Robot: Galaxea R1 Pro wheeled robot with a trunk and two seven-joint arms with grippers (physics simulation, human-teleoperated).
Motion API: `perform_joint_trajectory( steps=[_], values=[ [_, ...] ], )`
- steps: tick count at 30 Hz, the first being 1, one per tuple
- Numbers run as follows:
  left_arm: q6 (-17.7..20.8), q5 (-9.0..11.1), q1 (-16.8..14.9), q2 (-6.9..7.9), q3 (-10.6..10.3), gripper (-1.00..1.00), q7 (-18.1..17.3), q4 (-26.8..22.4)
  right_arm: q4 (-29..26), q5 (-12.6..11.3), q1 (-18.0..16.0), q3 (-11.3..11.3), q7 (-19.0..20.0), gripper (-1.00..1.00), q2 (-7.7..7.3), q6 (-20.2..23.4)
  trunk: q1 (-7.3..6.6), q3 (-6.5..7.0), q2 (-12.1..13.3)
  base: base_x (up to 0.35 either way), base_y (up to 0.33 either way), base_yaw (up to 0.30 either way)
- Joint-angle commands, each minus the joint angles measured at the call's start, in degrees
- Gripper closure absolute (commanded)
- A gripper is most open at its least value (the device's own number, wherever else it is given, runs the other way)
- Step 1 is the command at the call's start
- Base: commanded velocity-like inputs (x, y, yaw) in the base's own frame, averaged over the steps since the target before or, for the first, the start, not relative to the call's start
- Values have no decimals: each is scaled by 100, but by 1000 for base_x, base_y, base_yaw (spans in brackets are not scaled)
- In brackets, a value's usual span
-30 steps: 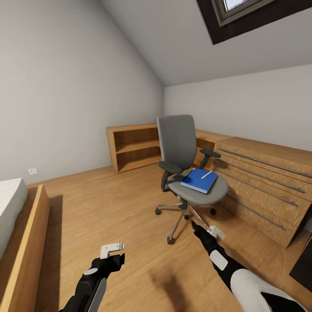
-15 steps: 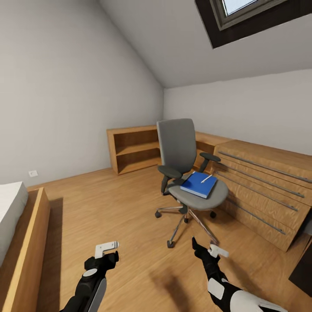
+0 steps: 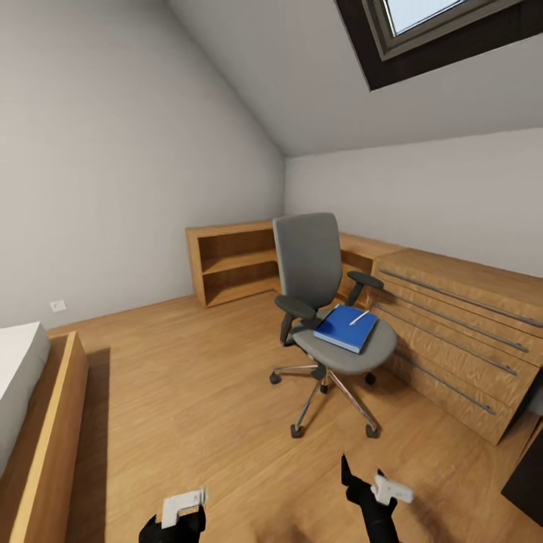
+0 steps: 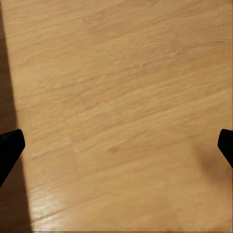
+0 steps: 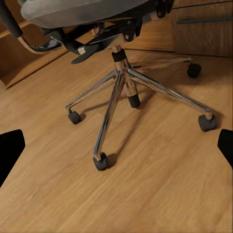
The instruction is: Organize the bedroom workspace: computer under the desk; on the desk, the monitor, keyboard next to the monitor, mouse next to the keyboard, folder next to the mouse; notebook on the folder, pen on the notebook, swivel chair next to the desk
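A grey swivel chair (image 3: 309,264) stands mid-room on the wooden floor. A blue flat book-like stack (image 3: 343,329) lies on its seat; I cannot tell folder from notebook. A light pen (image 3: 359,317) rests on top of it. Low in the head view, my left gripper (image 3: 183,507) and right gripper (image 3: 369,484) hang short of the chair, both open and holding nothing. The left wrist view has the left gripper (image 4: 116,145) over bare floor. In the right wrist view the right gripper (image 5: 116,150) faces the chair's chrome base (image 5: 119,77) and casters.
A wooden dresser (image 3: 460,324) with long handles runs along the right, close behind the chair. A low open shelf unit (image 3: 234,260) stands at the back wall. A bed with a wooden frame (image 3: 45,422) lies at the left. A dark object (image 3: 528,471) sits at the right edge.
The camera has shifted, sliding the room slightly down in the picture. Both arms have drawn back toward the bottom edge of the head view. The chair and the stack on it stay put.
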Motion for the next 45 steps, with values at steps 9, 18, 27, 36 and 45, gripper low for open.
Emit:
perform_joint_trajectory(
  steps=[9,18,27,36,45],
  values=[
    [-1746,43,101,19,-66,-100,13,2043,24,-39,178,-31,46,-100,-33,-293,-199,163,360,0,0,-19],
    [-1893,52,100,-16,-78,-100,-318,3158,15,-27,240,-29,18,-100,-37,-316,-397,375,721,0,0,-190],
    [-1947,32,86,-120,-90,-100,-730,3536,24,491,247,-29,13,-100,-1,-313,-594,591,1082,0,0,-218],
    [-2283,49,85,-112,-83,-100,-711,3536,28,655,282,-29,10,-100,70,-304,-792,808,1443,0,0,-216],
    [-2420,56,85,-105,-81,-100,-704,3538,20,662,294,-22,-436,-100,-30,-273,-990,1024,1804,0,0,-208]
  ],
)
